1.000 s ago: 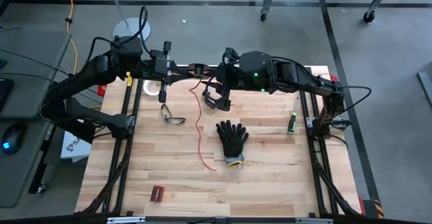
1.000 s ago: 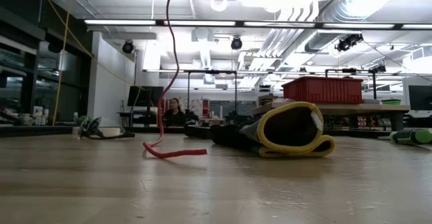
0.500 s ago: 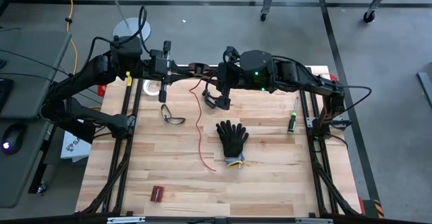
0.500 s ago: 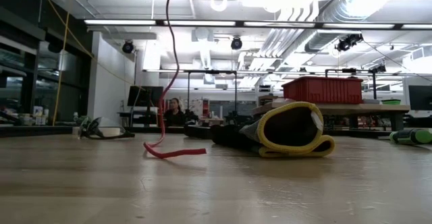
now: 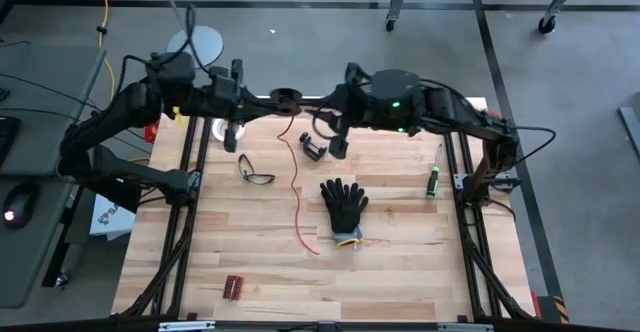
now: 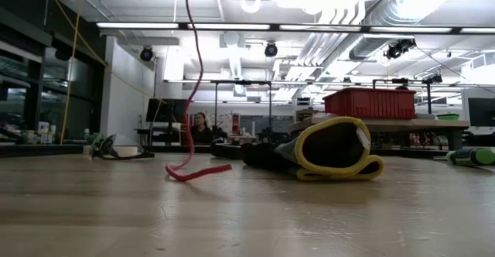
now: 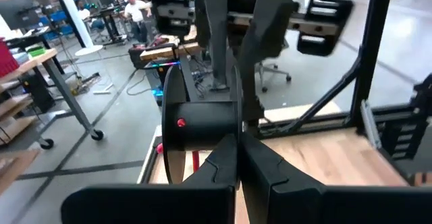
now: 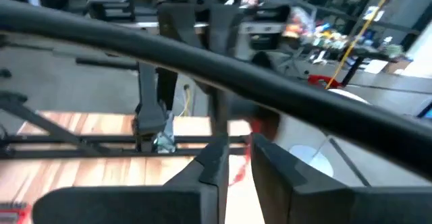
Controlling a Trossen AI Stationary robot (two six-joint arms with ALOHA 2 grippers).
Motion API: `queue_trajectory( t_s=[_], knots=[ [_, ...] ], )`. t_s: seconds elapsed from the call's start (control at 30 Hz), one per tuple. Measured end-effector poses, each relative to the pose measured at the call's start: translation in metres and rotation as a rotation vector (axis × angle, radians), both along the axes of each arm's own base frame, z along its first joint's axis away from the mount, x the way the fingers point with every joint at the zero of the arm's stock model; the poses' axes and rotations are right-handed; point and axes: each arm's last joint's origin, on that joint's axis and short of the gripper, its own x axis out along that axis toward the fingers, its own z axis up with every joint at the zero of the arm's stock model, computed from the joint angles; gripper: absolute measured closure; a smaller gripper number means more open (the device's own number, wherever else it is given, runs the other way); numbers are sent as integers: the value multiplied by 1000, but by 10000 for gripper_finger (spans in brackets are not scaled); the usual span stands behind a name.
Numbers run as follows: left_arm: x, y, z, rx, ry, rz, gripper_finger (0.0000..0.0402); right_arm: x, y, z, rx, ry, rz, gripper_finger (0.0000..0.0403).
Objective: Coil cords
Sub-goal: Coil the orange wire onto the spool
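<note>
The small black round spool point(image 7: 202, 126) is held above the table's far middle by my left gripper point(image 7: 236, 150), which is shut on it; it also shows in the high view point(image 5: 283, 96). The thin red cord point(image 5: 296, 187) hangs from there and trails down the table to its free end point(image 5: 316, 250). In the low view the cord point(image 6: 189, 94) rises out of the picture's top, and its end lies curled on the wood. My right gripper point(image 8: 237, 158) is just right of the spool, slightly open, and it shows in the high view point(image 5: 322, 112). My left gripper pinches the spool's round flange point(image 7: 237, 131) at its edge between its two fingers, coming level from the table's left. The spool is lifted clear of the table. My right gripper has the red cord point(image 8: 237, 173) between its two fingers, close to the spool, coming from the table's right. The cord hangs slack below it down to the table.
A black glove point(image 5: 344, 207) lies right of the cord, safety glasses point(image 5: 255, 175) left of it. A green-handled screwdriver point(image 5: 433, 177) lies at the right, a white tape ring point(image 5: 220, 129) at the far left, and a small dark red item point(image 5: 234, 287) near the front edge.
Both grippers have shifted a little toward the far edge, and my right arm has also moved slightly right. In the low view the hanging cord's upper part has swung left and its end on the table has curled a little. The glove and glasses have stayed put.
</note>
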Motion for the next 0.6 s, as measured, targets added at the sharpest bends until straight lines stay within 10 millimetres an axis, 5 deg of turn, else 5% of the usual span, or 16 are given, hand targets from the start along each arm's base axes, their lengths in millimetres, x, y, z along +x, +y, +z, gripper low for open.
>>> queue_trajectory(
  t_s=[0.33,0.6],
  knots=[
    [-20,-7,42,-366,-184,-127,401,-18,-6,10,78,-22,-18,244],
    [-21,1,61,-713,-307,-244,401,16,-5,0,198,-101,285,242]
  ],
)
